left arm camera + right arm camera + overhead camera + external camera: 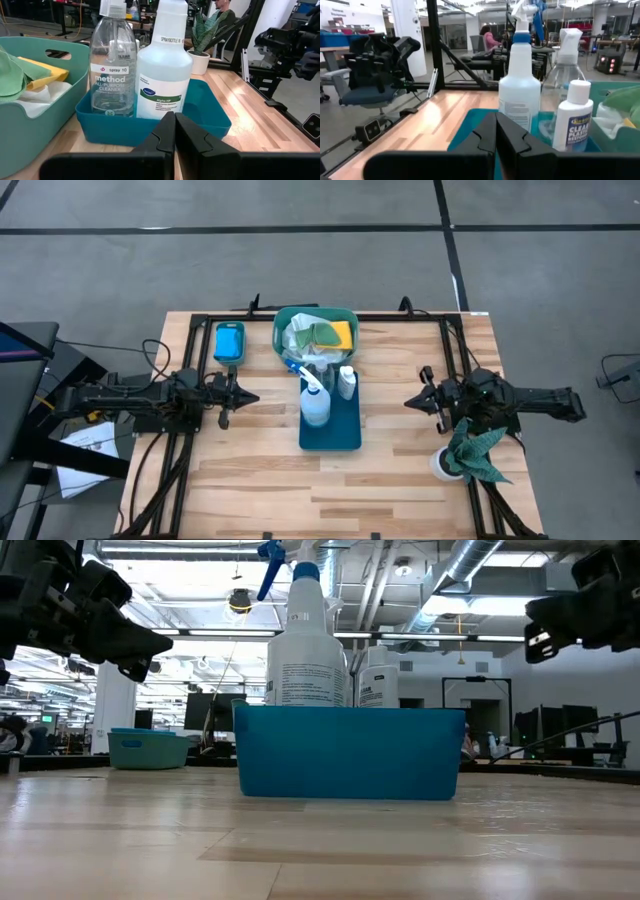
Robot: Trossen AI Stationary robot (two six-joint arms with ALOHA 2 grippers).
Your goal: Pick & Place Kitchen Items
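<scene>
Pale wood planks make up your table (250,480), framed by black rails, with a grey floor around it and an open workshop with ceiling ducts showing behind in the low view.

On your left side the left gripper (243,397) hangs above the wood, pointing toward the middle, its fingers pressed together on nothing; you can see them meet in a closed wedge in the left wrist view (174,131). Just beyond it, toward the far edge, a small blue tray (229,342) sits on the table.

In the middle, at the far edge, you have a teal basket (281,330) holding the cloths: a white cloth (301,335), a light-green cloth (326,331) and a yellow cloth (343,334). Touching the basket's near side is a dark blue rectangular bin (335,430). Three bottles stand upright at the bin's far end: the white spray bottle with the blue trigger (314,402), a clear "method" all-purpose cleaner bottle (113,70) next to it, and a small white bottle (346,381) on the right-arm side. The rest of the bin floor is bare.

On your right the right gripper (412,399) faces the bin from the other side, well apart from it, fingers likewise closed and empty, as the right wrist view (495,131) shows. Near that arm, toward the front right corner, a potted plant with dark green pointed leaves (472,452) stands in a white pot.
</scene>
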